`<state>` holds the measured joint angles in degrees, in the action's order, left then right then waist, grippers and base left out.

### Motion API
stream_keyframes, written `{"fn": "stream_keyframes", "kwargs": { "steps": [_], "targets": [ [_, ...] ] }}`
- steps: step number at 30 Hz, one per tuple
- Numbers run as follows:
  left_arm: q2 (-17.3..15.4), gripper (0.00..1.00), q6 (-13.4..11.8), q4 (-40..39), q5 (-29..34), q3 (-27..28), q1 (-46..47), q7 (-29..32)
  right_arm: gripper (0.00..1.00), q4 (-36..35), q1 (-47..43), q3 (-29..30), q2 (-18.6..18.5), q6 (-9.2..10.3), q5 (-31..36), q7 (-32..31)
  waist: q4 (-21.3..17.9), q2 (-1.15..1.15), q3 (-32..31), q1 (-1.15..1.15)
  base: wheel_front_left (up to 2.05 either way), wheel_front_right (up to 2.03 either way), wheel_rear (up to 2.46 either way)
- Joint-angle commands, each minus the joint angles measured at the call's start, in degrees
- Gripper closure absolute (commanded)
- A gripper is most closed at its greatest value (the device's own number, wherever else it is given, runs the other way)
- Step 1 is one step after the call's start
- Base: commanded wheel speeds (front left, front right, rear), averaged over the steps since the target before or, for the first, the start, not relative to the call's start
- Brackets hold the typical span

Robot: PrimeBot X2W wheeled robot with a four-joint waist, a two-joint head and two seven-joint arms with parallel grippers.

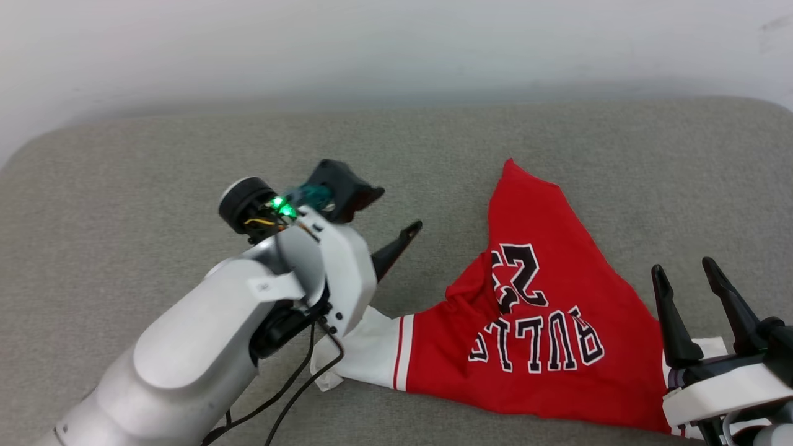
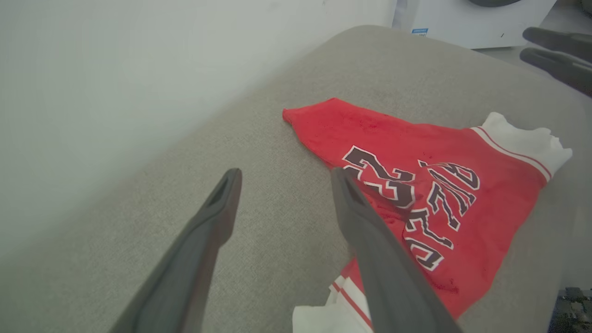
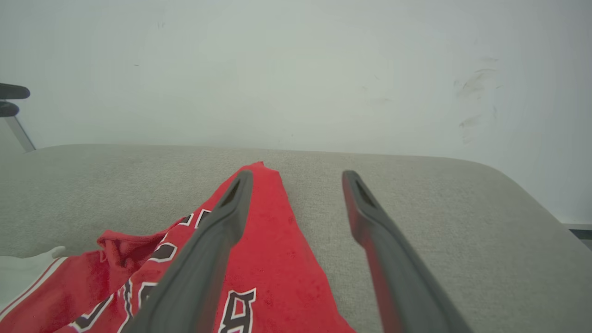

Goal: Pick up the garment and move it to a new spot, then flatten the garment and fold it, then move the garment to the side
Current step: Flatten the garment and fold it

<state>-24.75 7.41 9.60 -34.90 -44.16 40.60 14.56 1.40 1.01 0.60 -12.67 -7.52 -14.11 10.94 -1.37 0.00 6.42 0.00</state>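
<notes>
Count is showing one garment (image 1: pixel 545 334) at centre-right of the head view, presenting two white sleeves (image 1: pixel 362 353). Two tools are appearing: the left tool (image 2: pixel 285 172) and, at lower right, the right tool (image 1: pixel 683 266), each carrying two dark fingers (image 1: pixel 672 328). One grey padded surface (image 1: pixel 124 186) is lying beneath. One white box-shaped unit (image 2: pixel 462 23) is standing at upper right of the left wrist view.

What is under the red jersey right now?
The red jersey lies rumpled on the grey cushion, which shows all around it. Whatever sits directly beneath the cloth is covered, and its own folds hide part of the jersey too.
</notes>
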Motion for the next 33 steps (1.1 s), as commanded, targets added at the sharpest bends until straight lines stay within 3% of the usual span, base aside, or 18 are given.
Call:
{"fn": "stream_keyframes", "kwargs": {
  "steps": [1, 5, 9, 15, 24, 25, 26, 33],
  "targets": [
    [-0.5, 0.00, 0.0, 0.2, -2.6, -2.1, 2.0, 2.9, 0.00, 0.2, 0.9, -0.2, 0.2, 0.06, 0.4, 0.3, -1.2, 0.00, 1.1, 0.00, 0.00, 0.00, 0.00],
    [-1.8, 0.00, 0.0, 0.1, -12.1, -11.7, 7.8, 15.1, 0.00, 0.8, 2.0, -0.6, 0.4, 0.06, 1.1, 1.0, -2.7, 0.00, 2.8, 0.00, 0.00, 0.00, 0.00],
    [-1.9, 0.00, 0.0, 1.2, -17.2, -19.4, 12.6, 22.3, 0.00, 1.3, 3.3, -1.1, 0.7, 0.06, 1.4, 1.6, -4.1, 0.00, 4.7, 0.00, 0.00, 0.00, 0.00],
    [-0.6, 0.00, 0.0, 6.9, -18.5, -27.3, 16.7, 24.9, 0.00, 2.0, 5.8, -2.0, 1.2, 0.06, 1.9, 2.4, -6.2, 0.00, 8.1, 0.00, 0.00, 0.00, 0.00],
    [0.4, 0.00, 0.0, 10.6, -14.9, -29.4, 13.2, 27.2, 0.00, 3.6, 8.4, -2.3, 1.9, 0.06, 3.0, 3.7, -7.7, 0.00, 11.8, 0.00, 0.00, 0.00, 0.00],
    [0.3, 0.26, 0.0, 10.0, -13.7, -29.6, 12.6, 27.4, 0.00, 3.7, 8.6, -2.3, 1.9, 0.06, 3.1, 3.8, -7.7, 0.00, 11.9, 0.00, 0.00, 0.00, 0.00],
    [0.0, 1.00, 0.0, 9.6, -12.0, -29.7, 12.3, 27.0, 0.00, 3.9, 8.7, -2.2, 1.9, 0.06, 3.2, 3.8, -7.6, 0.00, 12.0, 0.00, 0.00, 0.00, 0.00],
    [-1.9, 1.00, -0.1, 6.0, -11.2, -29.1, 16.8, 17.3, 0.00, 4.7, 8.9, -1.9, 1.5, 0.06, 3.7, 4.2, -5.6, 0.00, 11.2, 0.00, 0.00, 0.00, 0.00]
  ]
}}
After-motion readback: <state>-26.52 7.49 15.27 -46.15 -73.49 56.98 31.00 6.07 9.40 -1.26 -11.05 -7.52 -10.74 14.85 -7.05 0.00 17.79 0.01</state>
